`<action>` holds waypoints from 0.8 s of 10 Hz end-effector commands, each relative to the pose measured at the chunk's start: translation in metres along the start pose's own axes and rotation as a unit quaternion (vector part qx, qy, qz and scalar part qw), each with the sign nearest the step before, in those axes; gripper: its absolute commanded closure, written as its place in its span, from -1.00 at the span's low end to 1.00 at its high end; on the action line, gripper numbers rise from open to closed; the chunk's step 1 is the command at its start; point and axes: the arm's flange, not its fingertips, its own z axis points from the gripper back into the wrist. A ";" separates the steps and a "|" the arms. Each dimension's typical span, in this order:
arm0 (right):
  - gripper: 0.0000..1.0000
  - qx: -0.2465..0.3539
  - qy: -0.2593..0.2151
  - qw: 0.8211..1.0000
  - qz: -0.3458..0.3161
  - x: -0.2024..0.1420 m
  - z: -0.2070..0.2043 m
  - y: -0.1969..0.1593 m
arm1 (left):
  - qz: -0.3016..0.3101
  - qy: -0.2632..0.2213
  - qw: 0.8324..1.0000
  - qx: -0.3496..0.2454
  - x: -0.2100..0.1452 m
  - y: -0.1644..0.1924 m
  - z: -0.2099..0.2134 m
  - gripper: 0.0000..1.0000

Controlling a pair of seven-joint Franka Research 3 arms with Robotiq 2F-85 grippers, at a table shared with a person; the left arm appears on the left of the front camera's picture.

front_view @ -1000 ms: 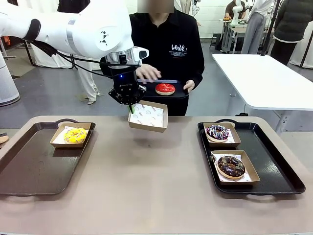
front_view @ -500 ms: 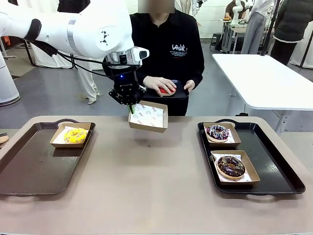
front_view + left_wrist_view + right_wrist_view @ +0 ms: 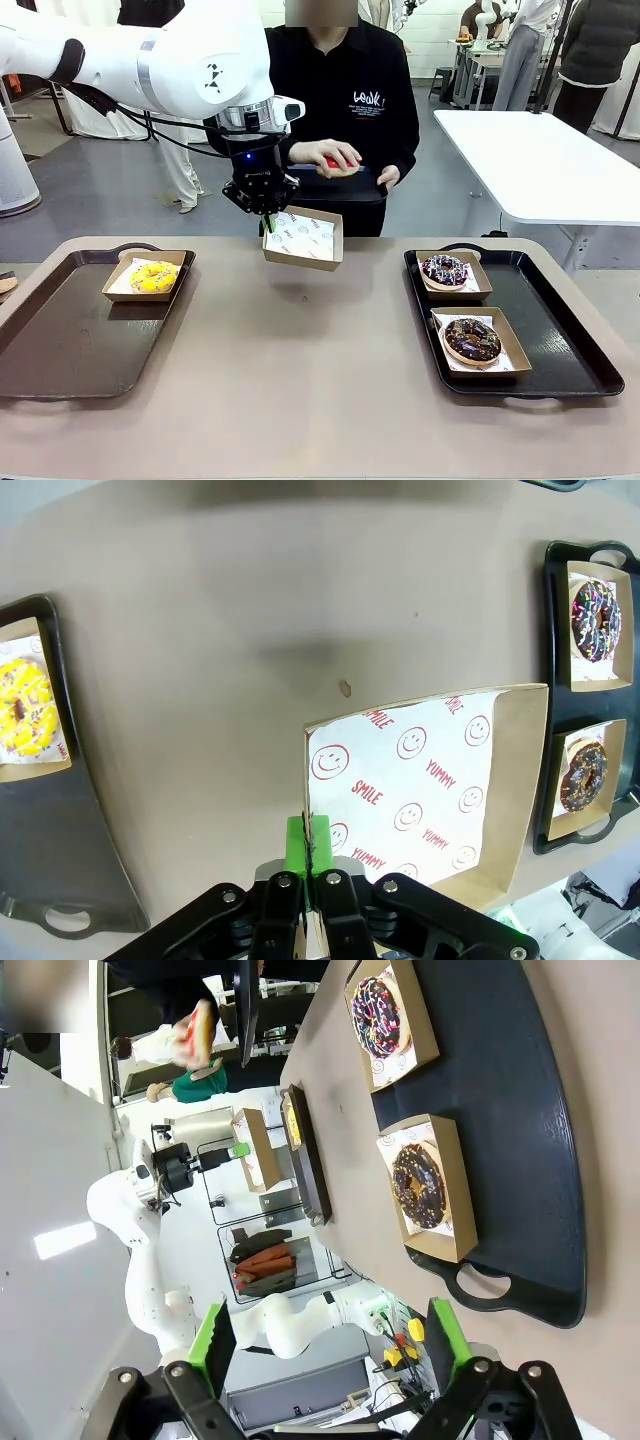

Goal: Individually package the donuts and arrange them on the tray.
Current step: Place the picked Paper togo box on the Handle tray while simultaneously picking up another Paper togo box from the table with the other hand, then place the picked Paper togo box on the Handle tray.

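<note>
The left gripper (image 3: pixel 266 214), clamped on the shallow brown paper-lined cardboard box (image 3: pixel 303 238), should hold it level beneath the person's glossy red-glazed donut (image 3: pixel 337 164).

Tan rounded table (image 3: pixel 300 380), bare across the middle, with a small dark speck on the surface in the left wrist view. At the robot's left, directly on the tabletop, a dark brown tray (image 3: pixel 60 350) with handle cut-outs; one paper-lined cardboard box (image 3: pixel 120 290) in its far corner, holding the yellow-glazed donut (image 3: pixel 153 276). At the robot's right, likewise flat on the tabletop, a black tray (image 3: pixel 560 350); two boxes in a row on it, far one with the sprinkled chocolate donut (image 3: pixel 445 269), near one with the dark chocolate donut (image 3: pixel 472 340). Trays well apart, one toward each end.
</note>
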 end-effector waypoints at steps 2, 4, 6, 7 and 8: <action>-1.00 0.005 0.002 1.000 -0.006 -0.001 0.003 0.001 | -0.003 -0.002 1.000 0.000 -0.002 0.002 -0.001 1.00; -1.00 0.005 0.002 1.000 -0.006 -0.001 0.003 0.001 | -0.003 -0.002 1.000 0.000 -0.002 0.002 -0.001 1.00; -1.00 0.005 0.002 1.000 -0.006 -0.001 0.003 0.001 | -0.003 -0.002 1.000 0.000 -0.002 0.002 -0.001 1.00; -1.00 0.005 0.002 1.000 -0.006 -0.001 0.003 0.001 | -0.003 -0.002 1.000 0.000 -0.002 0.002 -0.001 1.00; -1.00 0.005 0.002 1.000 -0.006 -0.001 0.003 0.001 | -0.003 -0.002 1.000 0.000 -0.002 0.002 -0.001 1.00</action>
